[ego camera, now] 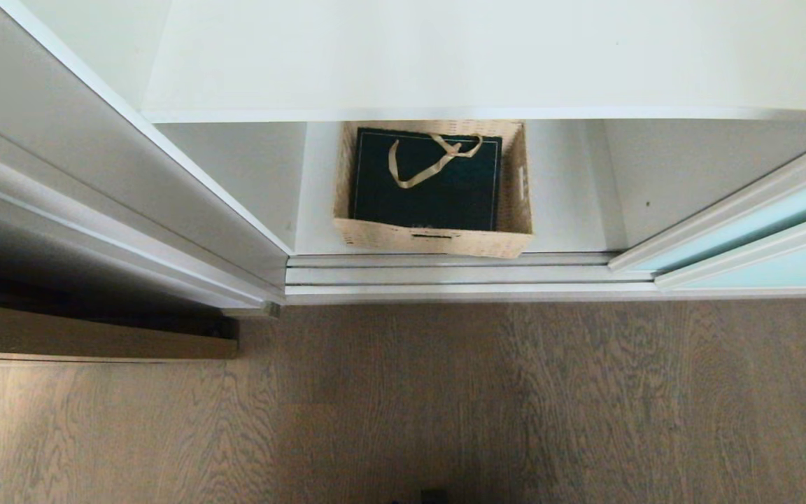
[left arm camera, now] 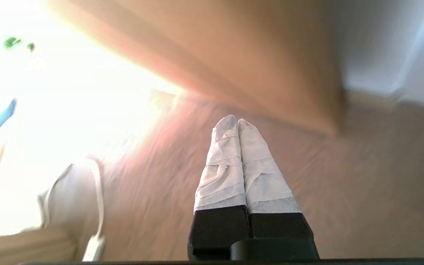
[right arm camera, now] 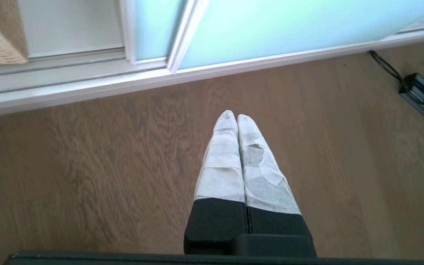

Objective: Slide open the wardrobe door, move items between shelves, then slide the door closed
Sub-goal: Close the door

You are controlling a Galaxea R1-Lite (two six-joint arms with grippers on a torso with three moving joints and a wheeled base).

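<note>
With the door (ego camera: 760, 231) slid aside, the basket (ego camera: 433, 241) holding the bag (ego camera: 425, 189) sits on the bottom shelf (ego camera: 564, 210), while left hand (left arm camera: 237, 121) and right hand (right arm camera: 237, 117) hang pressed together, empty, over the floor (right arm camera: 87, 165).

Blown-out glare and motion blur in left wrist view; even daylight elsewhere.
</note>
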